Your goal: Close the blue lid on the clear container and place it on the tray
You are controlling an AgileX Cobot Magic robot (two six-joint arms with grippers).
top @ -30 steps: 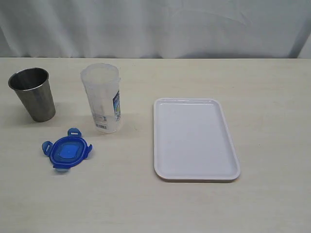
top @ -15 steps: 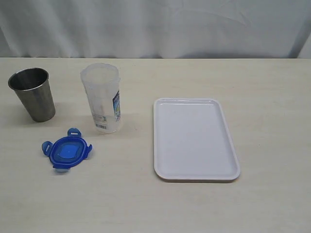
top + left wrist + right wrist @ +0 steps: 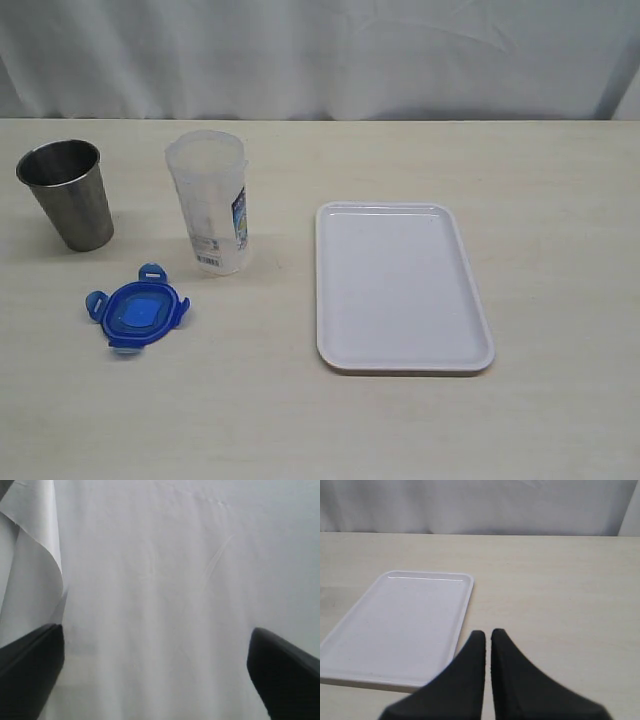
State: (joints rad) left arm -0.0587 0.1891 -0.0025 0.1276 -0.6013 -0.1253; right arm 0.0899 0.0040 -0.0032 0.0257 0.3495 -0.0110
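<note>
Looking across from the exterior view, and only from there, takes in the whole layout: a pale wood-grain table [image 3: 560, 200] backed by a white draped cloth [image 3: 320, 50]. Finds the tray [image 3: 400, 290] lying flat right of centre, white with a low rim. Finds the clear container [image 3: 210, 200] standing upright left of the tray and apart from it, mouth uncovered, printed label turned toward the tray side. Finds a grey steel cup [image 3: 68, 195] upright farther left, near the container but not touching. Finds the blue lid [image 3: 138, 315] lying flat on the table in front of cup and container, separate from both, flaps splayed outward.

Turning to the right wrist view picks up only the tray [image 3: 395, 625], the table beyond it and a strip of cloth; misses container, cup and lid. Turning to the left wrist view gives nothing but cloth [image 3: 150, 580] in folds.

Catches the grippers in the wrist views alone. Shows the left gripper [image 3: 156, 640] with dark fingers [image 3: 30, 670] spread wide to opposite edges of the picture, gaping, holding nothing, aimed at the cloth rather than down at the table. Shows the right gripper [image 3: 487, 635] with fingers pressed almost together, closed on nothing, just beside one long edge of the tray, pointed toward the far cloth.
</note>
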